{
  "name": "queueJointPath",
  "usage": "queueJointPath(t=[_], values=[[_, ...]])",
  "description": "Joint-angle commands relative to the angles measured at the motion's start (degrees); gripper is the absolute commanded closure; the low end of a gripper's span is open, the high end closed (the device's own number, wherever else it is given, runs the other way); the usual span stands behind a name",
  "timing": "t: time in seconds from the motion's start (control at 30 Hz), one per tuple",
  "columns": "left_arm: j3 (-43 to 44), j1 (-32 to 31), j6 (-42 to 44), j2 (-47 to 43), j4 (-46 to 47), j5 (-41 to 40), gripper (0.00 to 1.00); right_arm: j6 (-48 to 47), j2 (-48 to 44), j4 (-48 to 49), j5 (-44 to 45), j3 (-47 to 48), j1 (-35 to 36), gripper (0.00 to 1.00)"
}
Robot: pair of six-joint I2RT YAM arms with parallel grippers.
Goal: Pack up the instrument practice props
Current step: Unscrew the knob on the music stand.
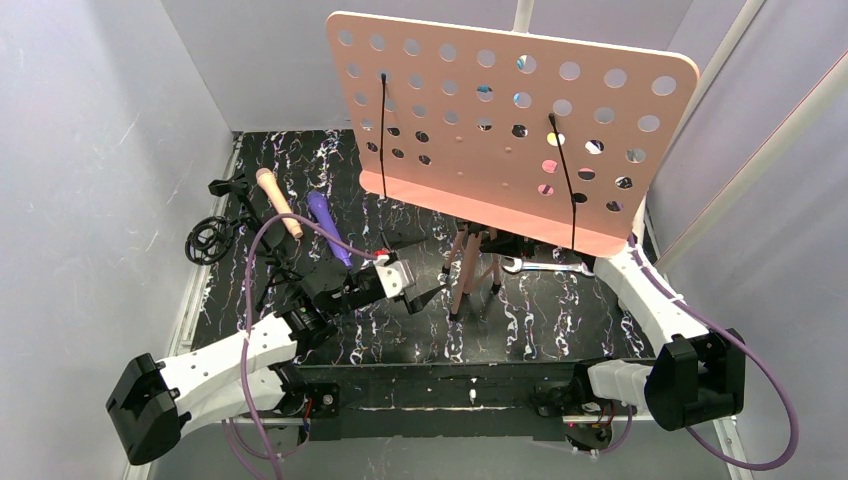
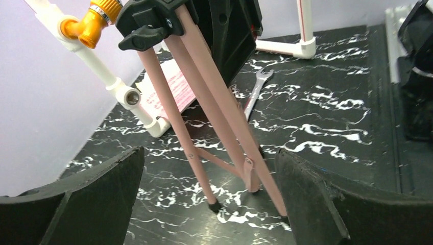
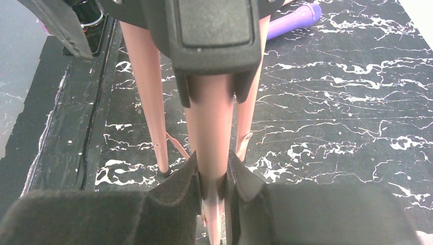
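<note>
Salmon-pink perforated music rest [image 1: 510, 130], upright on its tripod legs [image 2: 177, 127] at the middle of the black marbled table [image 1: 560, 320]. Left gripper [image 2: 209, 158], jaws wide apart, faces the legs without touching. Right gripper [image 3: 212, 178] is clamped on one leg. Silver wrench [image 1: 545, 266] lies just beyond. Purple toy microphone [image 1: 330, 228] and peach toy microphone [image 1: 279, 203] lie far left.

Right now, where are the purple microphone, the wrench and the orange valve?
purple microphone [image 1: 330, 228], top external view, middle of its body.
wrench [image 2: 255, 93], left wrist view, on its shaft.
orange valve [image 2: 92, 20], left wrist view, on its body.
</note>
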Motion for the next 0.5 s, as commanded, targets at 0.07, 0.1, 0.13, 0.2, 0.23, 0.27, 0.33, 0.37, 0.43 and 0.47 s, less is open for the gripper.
queueJointPath(t=[0.07, 0.1, 0.13, 0.2, 0.23, 0.27, 0.33, 0.37, 0.43, 0.47], values=[[4.3, -0.3, 11.9, 0.8, -0.9, -0.4, 0.02, 0.3, 0.4, -3.5, -1.2, -2.6, 0.0, 0.99], [4.9, -0.3, 12.6, 1.2, -1.2, -0.1, 0.03, 0.3, 0.4, -3.5, -1.2, -2.8, 0.0, 0.99], [5.5, -0.3, 13.4, 1.5, -1.3, 0.3, 0.03, 0.2, 0.4, -3.5, -1.3, -2.8, -0.1, 0.99], [6.7, -0.3, 14.0, 2.3, -1.3, 0.5, 0.03, 0.2, 0.3, -3.5, -1.4, -3.0, -0.2, 0.99], [7.3, -0.3, 14.3, 2.8, -1.3, 0.7, 0.03, 0.2, 0.2, -3.5, -1.6, -3.0, -0.3, 0.99], [7.9, -0.3, 14.6, 3.2, -1.3, 0.8, 0.03, 0.2, 0.1, -3.5, -1.8, -3.0, -0.4, 0.99], [8.9, -0.3, 15.2, 4.0, -1.4, 1.0, 0.05, 0.2, -0.1, -3.5, -2.0, -3.1, -0.6, 0.99], [9.5, -0.3, 15.3, 4.3, -1.4, 1.2, 0.06, 0.2, -0.2, -3.5, -2.1, -3.2, -0.6, 0.99], [10.5, -0.3, 15.2, 4.9, -1.4, 1.7, 0.1, 0.2, -0.2, -3.3, -2.3, -3.5, -0.7, 0.99], [10.9, -0.3, 15.0, 5.2, -1.4, 1.8, 0.11, 0.2, -0.2, -3.2, -2.3, -3.6, -0.8, 0.99]])
